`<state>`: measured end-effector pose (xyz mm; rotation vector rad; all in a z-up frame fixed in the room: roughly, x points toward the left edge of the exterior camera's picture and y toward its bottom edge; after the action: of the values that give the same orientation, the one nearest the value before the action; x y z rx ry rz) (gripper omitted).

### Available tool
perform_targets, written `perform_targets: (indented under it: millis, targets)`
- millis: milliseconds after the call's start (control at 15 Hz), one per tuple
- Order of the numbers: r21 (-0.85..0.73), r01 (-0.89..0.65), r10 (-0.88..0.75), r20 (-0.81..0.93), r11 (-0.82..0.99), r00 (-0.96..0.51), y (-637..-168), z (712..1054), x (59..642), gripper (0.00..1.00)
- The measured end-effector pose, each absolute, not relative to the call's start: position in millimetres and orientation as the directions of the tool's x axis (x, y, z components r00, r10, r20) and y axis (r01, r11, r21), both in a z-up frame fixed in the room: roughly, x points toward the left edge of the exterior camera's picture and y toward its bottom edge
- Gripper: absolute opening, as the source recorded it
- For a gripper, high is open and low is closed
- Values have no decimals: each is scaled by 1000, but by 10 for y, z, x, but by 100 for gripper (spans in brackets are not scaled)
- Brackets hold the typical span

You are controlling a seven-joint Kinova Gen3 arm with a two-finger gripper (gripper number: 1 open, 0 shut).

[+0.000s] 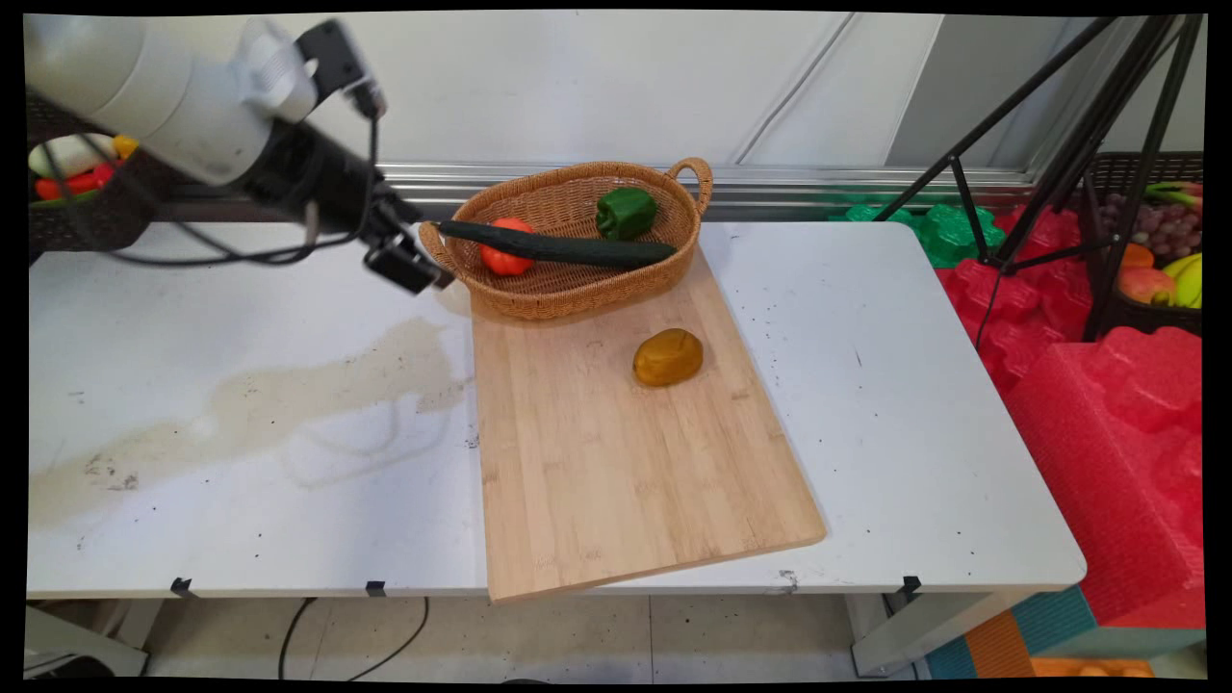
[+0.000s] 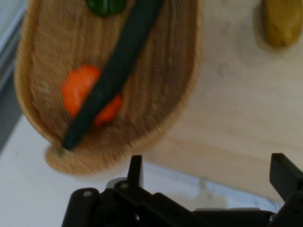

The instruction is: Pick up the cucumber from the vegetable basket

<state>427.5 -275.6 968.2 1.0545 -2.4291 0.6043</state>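
My gripper (image 1: 416, 266) hangs open just off the left end of a wicker basket (image 1: 577, 289), well above the white table (image 1: 241, 462), with nothing between its fingers. In the basket a long dark green cucumber (image 1: 558, 248) lies across a red tomato (image 1: 505, 248), and a green pepper (image 1: 626, 212) sits at the back. The hand view shows the basket (image 2: 156, 127), the cucumber (image 2: 118, 66) over the tomato (image 2: 78, 87), and my open gripper (image 2: 208, 172) below the basket's end. A yellow-brown potato (image 1: 667, 357) (image 2: 282, 23) rests on the wooden cutting board (image 1: 616, 472).
The cutting board carries the basket's front part and reaches the table's near edge. My arm's brownish shadow falls on the table's left half. A black basket of fruit (image 1: 77, 183) stands at far left. A tripod (image 1: 1078, 164), red foam (image 1: 1107, 433) and another fruit basket (image 1: 1160, 241) are at right.
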Motion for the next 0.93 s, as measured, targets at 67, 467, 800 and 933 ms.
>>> perform_targets:
  millis: [67,467,800,933]
  targets:
    - [-229,-754,-565,540,615,-624,-2870,9714,4239,100]
    - [-265,-751,-544,550,605,-633,-3409,9762,4079,100]
    - [-297,-732,-536,524,614,-662,-3957,9641,3922,100]
    - [-303,-721,-533,510,623,-675,-4129,9566,3865,100]
